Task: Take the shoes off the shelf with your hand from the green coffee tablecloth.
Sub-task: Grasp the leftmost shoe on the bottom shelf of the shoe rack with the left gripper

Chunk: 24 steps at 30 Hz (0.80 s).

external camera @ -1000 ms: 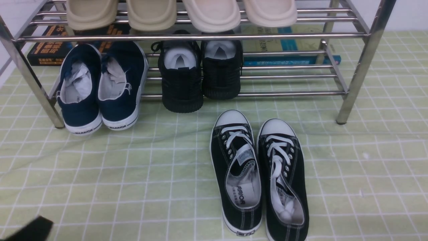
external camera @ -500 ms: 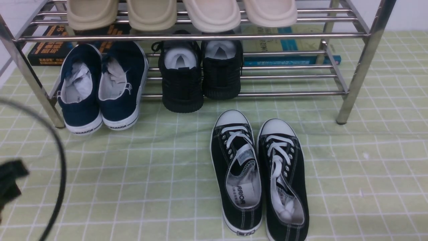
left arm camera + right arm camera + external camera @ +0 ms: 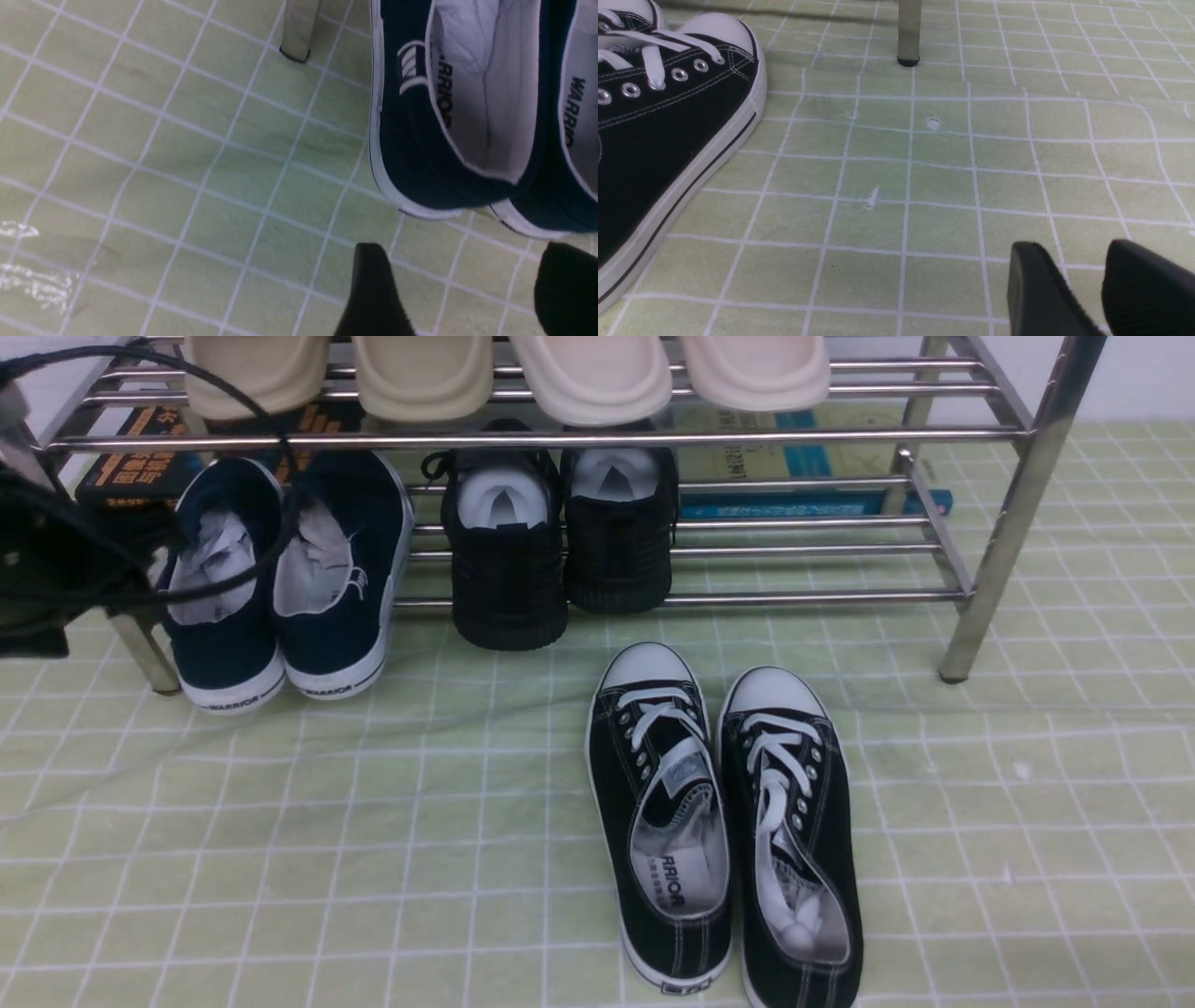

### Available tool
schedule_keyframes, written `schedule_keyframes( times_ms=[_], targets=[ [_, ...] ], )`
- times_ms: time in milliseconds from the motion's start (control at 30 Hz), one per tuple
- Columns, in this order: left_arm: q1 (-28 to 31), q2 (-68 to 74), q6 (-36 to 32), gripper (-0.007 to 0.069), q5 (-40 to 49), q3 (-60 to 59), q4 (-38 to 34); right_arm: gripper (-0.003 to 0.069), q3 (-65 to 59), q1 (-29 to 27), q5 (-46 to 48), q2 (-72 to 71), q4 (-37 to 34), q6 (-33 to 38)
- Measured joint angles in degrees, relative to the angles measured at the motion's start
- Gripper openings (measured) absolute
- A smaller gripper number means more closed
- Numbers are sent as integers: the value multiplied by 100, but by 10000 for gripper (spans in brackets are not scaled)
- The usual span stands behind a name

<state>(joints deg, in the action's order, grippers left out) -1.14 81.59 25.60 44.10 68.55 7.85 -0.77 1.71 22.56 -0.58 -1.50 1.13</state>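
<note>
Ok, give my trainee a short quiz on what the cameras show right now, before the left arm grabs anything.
1. True or false: the left gripper is shut on one of the navy shoes.
2. Which pair lies on the green tablecloth, clear of the shelf? A the navy shoes; B the black lace-ups; C the all-black knit sneakers.
3. What sits on the shelf's top tier?
Key: 1 false, it is open, short of the heels. 2 B. 3 beige slippers.
</note>
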Motion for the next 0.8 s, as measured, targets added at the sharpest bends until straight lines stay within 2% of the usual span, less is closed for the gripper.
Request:
schedule_keyframes(
  times_ms=[367,800],
  targets=[
    [0,846,0,480,-1240,51,518,237,0,0,0,0,0,0],
    [0,1710,5,368,-2138,61,1114,237,0,0,0,0,0,0]
  ],
)
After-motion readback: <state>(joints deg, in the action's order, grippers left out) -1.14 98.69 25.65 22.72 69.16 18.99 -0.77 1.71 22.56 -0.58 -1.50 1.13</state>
